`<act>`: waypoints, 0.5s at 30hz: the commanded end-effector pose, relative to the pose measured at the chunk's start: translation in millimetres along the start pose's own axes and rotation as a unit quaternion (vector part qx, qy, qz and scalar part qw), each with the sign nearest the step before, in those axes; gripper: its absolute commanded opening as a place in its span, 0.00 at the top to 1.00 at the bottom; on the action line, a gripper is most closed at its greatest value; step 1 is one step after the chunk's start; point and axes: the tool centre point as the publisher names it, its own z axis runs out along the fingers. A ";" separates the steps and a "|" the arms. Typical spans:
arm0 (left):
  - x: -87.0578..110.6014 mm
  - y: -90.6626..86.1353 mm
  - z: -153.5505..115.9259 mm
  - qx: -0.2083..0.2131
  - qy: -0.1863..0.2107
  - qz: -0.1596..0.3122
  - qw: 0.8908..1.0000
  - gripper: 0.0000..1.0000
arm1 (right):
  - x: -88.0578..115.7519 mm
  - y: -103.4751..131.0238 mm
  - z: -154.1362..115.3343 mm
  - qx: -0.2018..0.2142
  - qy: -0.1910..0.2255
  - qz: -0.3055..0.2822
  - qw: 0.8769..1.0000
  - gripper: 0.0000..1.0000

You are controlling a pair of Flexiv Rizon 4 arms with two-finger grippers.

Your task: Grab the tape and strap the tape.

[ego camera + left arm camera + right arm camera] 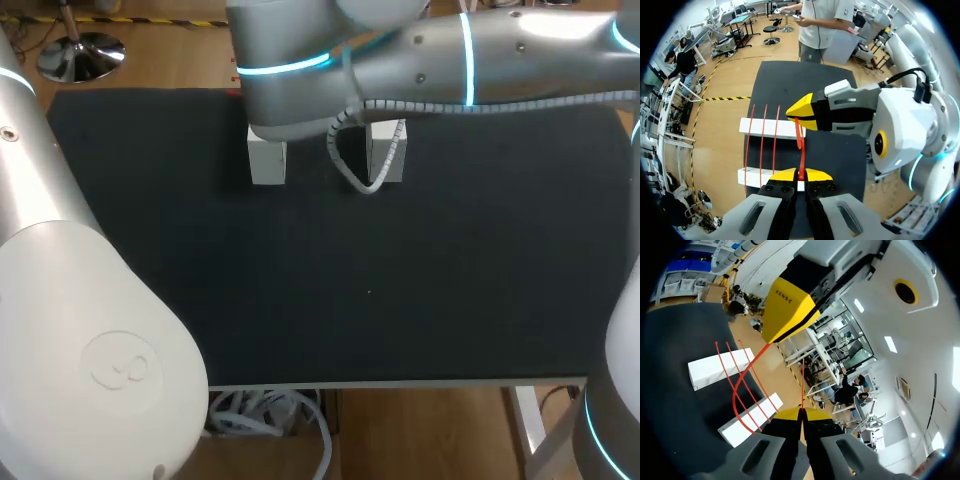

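I find my left gripper (801, 175) clenched on the red tape (802, 155) high above the near white block (751, 177). Three strands cross from it to the far white block (767, 128). A fourth runs to my right gripper (801, 414), which is likewise pinched tight on the tape.

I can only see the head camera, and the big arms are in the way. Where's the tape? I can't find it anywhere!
Observer: It's a thin red tape, hidden under the arms. The left gripper is shut on it.
Operator: What's my other gripper doing?
Observer: The right gripper is shut on the tape too, so the tape runs from one gripper to the other.
Operator: And those two white things I see?
Observer: Those are the white blocks. Three red strands are laid across both of them.
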 end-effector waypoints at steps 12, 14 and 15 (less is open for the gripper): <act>0.2 -0.6 -1.1 -0.002 0.000 -0.001 1.000 1.00 | 0.3 15.5 2.1 -0.001 -0.001 -0.015 1.000 1.00; 0.2 -0.6 -1.1 -0.002 0.000 -0.001 1.000 1.00 | 1.0 17.0 1.7 -0.005 0.002 -0.018 1.000 1.00; 0.2 -0.6 -1.1 -0.002 0.000 -0.001 1.000 1.00 | 1.5 17.5 1.2 -0.005 0.002 -0.019 1.000 1.00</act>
